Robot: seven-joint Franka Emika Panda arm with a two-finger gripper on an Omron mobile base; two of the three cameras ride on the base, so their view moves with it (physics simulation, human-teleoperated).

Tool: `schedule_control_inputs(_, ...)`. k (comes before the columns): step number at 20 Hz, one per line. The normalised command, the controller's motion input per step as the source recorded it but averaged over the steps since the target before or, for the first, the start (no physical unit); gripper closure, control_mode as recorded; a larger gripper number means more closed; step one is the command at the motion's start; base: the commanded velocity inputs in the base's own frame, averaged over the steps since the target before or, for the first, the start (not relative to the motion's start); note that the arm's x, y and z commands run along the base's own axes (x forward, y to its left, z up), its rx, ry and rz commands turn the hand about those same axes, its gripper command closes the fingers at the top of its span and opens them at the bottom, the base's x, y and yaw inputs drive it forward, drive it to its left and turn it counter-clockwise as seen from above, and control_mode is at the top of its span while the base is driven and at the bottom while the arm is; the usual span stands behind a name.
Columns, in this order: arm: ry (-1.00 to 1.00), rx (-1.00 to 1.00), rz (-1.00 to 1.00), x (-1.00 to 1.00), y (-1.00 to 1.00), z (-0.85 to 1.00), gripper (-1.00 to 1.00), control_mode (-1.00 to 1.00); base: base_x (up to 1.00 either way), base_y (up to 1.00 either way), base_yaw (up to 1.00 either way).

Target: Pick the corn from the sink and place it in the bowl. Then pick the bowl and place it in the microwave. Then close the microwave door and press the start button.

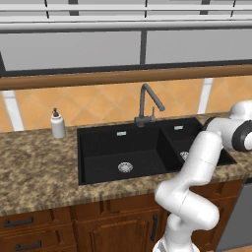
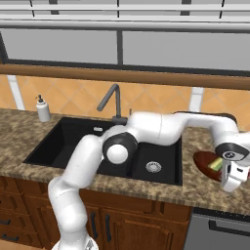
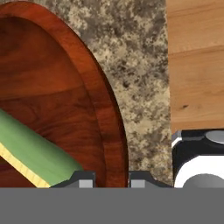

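Note:
The reddish-brown bowl (image 2: pixel 202 160) sits on the granite counter right of the black sink (image 2: pixel 63 141). The corn (image 2: pixel 215 165) lies inside it, and in the hand view the corn (image 3: pixel 30 151) shows as a green and yellow cob at the lower left of the bowl (image 3: pixel 65 87). My gripper (image 2: pixel 228 183) points down at the bowl's near right edge. In the hand view the gripper (image 3: pixel 111 179) straddles the rim, one fingertip inside the bowl and one outside, both pressed against it. The microwave and its door are out of view.
The gooseneck faucet (image 1: pixel 147 101) stands behind the sink (image 1: pixel 118 147), and a white soap dispenser (image 1: pixel 58 124) stands at its left. The counter's front edge runs just beside the bowl, with wooden cabinet fronts (image 3: pixel 194 65) below. A grey appliance front (image 2: pixel 219 229) sits under the counter at the right.

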Motion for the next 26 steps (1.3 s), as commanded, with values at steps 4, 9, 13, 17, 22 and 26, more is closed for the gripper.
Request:
schedule_control_inputs(4, -0.05, -0.02, 0.00, -0.34, 0.61, 0.44, 1.00, -1.00, 0.00, 0.00, 0.00)
schedule_control_inputs(9, 0.00, 0.00, 0.00, -0.27, 0.36, 0.42, 1.00, -1.00, 0.00, 0.00, 0.00)
schedule_control_inputs(13, 0.00, 0.00, 0.00, -0.21, 0.52, 0.19, 1.00, -1.00, 0.00, 0.00, 0.00)
schedule_control_inputs(17, -0.07, 0.00, 0.00, -0.02, 0.73, 0.24, 1.00, -1.00, 0.00, 0.00, 0.00)
schedule_control_inputs(22, 0.00, -0.04, 0.00, 0.00, 0.76, 0.48, 1.00, -1.00, 0.00, 0.00, 0.00)
schedule_control_inputs(26, 0.00, -0.01, 0.00, 0.00, 0.54, 0.42, 1.00, -1.00, 0.00, 0.00, 0.00)
